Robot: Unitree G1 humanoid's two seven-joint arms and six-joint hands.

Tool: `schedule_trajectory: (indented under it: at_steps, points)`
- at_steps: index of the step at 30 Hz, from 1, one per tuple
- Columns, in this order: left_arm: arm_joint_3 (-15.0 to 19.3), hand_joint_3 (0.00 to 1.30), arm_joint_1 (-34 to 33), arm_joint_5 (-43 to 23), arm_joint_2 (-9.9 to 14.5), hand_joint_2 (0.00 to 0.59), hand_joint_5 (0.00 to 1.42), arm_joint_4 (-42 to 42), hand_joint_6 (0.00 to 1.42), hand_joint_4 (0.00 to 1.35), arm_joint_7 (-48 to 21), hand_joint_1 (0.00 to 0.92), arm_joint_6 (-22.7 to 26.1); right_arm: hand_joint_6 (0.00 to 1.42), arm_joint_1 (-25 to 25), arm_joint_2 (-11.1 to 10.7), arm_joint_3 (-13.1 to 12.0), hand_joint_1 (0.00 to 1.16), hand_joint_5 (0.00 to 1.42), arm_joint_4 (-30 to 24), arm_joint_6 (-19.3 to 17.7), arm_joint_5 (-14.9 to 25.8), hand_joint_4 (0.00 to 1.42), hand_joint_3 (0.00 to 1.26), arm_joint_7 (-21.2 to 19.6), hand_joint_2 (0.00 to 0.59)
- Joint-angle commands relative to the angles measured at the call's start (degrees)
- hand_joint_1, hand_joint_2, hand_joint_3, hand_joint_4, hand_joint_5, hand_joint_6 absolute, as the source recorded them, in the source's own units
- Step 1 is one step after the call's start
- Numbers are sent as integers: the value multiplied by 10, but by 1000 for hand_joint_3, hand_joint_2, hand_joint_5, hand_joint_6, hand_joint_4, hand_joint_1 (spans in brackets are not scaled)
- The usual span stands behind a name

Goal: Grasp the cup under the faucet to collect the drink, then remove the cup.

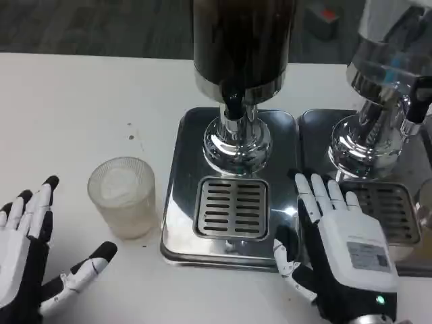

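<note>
**Getting that cup grabbed without tipping it**

Grabbing the cup (123,196) is your first job here, and it's not even under the faucet (233,104) yet. It's sitting upright on the white table (74,108) in the lower left of the frame, just beside the left edge of the metal drip tray (177,202). The slotted grate (231,208) in the middle of that tray, below the dark tank (241,37), looks like where it needs to end up.

Your left hand (27,260) is down in the bottom left corner, fingers spread apart, holding nothing and not touching the cup. The thumb is sticking out toward the lower middle, near the cup's base but apart from it. Your right hand (341,246) is in the lower right, resting over the seam between the two trays, fingers loosely spread and empty too.

My take: use the left hand, since it's the closer one. Come at the cup from the side with the thumb on one wall and the fingers wrapping the other. It looks like a frosty, thin plastic thing, so I'd guess it squashes or slips if you squeeze hard. Grip around the middle, not the rim.

Then lift it a touch to clear the tray lip before sliding right, otherwise you'll probably knock it over on that edge. Centre it on the grate under the spout. Keep the right hand where it is so it doesn't crowd the tray.
</note>
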Motion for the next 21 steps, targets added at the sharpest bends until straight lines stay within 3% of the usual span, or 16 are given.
schedule_trajectory:
  at_steps: [1, 6, 14, 21]
  points:
    - [11, 0, 8, 14, -11, 136, 114, -18, 150, 0, 26, 0, 26, 0, -1, 0, -4, 393, 0, 1, -1, 7, 0, 34, -11, 586]
    - [11, 0, -15, -14, -9, 91, 1, 3, 3, 0, 3, 0, 16, 0, -3, 1, -5, 394, 0, 2, 0, 8, 0, 34, -9, 586]
    - [-7, 0, -114, -120, -11, 5, 0, 157, 0, 0, -70, 0, -101, 0, -5, 2, -11, 395, 0, 1, 2, 13, 0, 34, -7, 586]
    - [-22, 0, -172, -144, -26, 0, 0, 246, 0, 0, -82, 0, -148, 0, -1, 5, -14, 396, 0, -1, 6, 15, 0, 34, -10, 586]
